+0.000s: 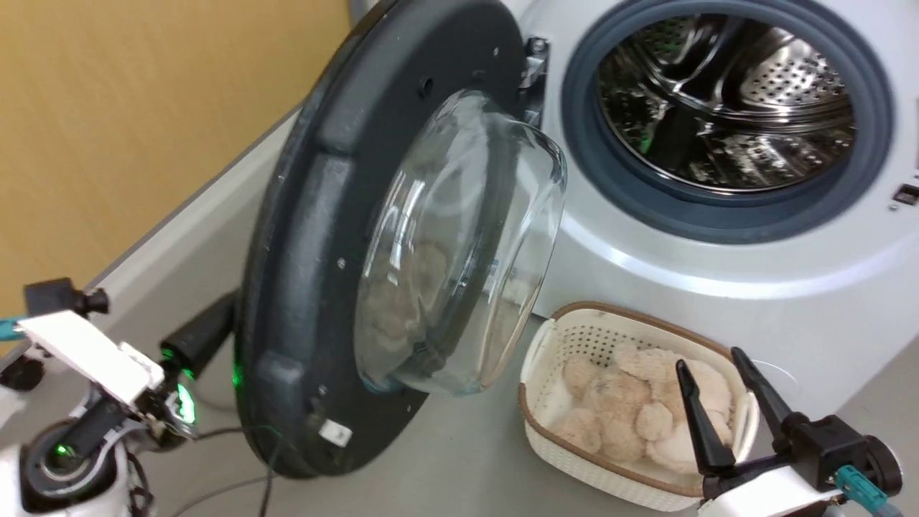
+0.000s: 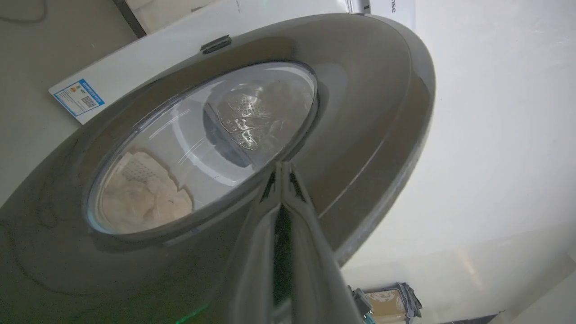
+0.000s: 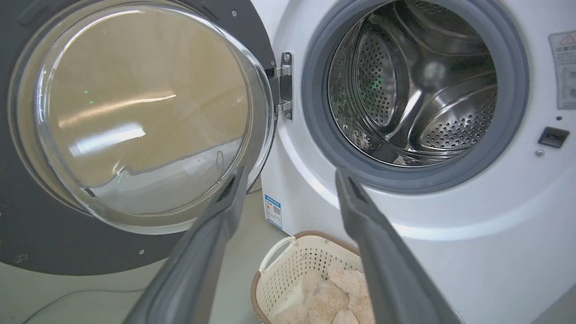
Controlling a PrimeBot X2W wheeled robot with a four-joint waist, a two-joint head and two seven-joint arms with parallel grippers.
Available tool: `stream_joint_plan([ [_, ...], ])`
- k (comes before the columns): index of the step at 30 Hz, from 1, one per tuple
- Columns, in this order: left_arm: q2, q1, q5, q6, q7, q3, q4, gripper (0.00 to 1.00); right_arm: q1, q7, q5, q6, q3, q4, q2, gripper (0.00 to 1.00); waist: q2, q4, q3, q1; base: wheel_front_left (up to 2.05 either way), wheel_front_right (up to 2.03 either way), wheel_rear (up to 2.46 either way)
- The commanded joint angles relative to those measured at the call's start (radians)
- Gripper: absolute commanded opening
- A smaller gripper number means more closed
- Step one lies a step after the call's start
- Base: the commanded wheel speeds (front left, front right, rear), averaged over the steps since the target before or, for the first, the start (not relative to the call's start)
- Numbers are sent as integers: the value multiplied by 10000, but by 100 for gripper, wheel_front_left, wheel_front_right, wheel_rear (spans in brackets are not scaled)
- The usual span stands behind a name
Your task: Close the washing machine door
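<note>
The washing machine door [image 1: 309,237] stands swung out to the left on its metal hinge [image 1: 535,64], its clear glass bowl [image 1: 459,244] bulging toward me. Beside it, the white washing machine [image 1: 718,273] shows its steel drum [image 1: 725,100] inside the grey gasket [image 1: 581,143]. My left gripper [image 2: 281,167] is shut, with its tips against the door's smooth outer face [image 2: 369,112]. My right gripper [image 1: 707,359] is open at the lower right, holding nothing, and points at the hinge [image 3: 284,85] and drum [image 3: 418,85] from a distance.
A cream basket [image 1: 533,352] of beige plush toys [image 1: 632,402] sits on the floor in front of the machine, under the door's swing path. A yellow wall [image 1: 143,108] lies behind the door at left. A cable [image 1: 230,488] runs along the floor.
</note>
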Motion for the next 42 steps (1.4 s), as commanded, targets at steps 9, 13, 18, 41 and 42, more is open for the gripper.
stream_joint_plan([
  [9, -498, 1322, -528, 748, -181, -1195, -1233, 0, 234, -155, 98, 6, -307, -81, 75, 100, 0, -1145, -69, 1, 0, 0, 0],
  [13, -528, 1945, -928, 867, -562, -1970, -1512, 0, 273, -164, 84, 6, -321, -130, 87, 100, 0, -1750, -20, 1, 0, 0, 0],
  [18, -533, 2577, -1537, 774, -1337, -3212, -1807, 0, 265, -140, 32, 6, -322, -211, 95, 100, 0, -2575, 116, 1, 0, 0, 0],
  [41, -535, 280, -2206, 67, -6371, -5618, 62, 0, -58, -192, 227, 6, 189, -485, 118, 100, 0, -6996, 1676, 1, 0, 0, 0],
  [42, -535, 32, -2139, 50, -6633, -5640, 311, 0, -73, -205, 268, 6, 205, -470, 118, 100, 0, -7104, 1709, 1, 0, 0, 0],
])
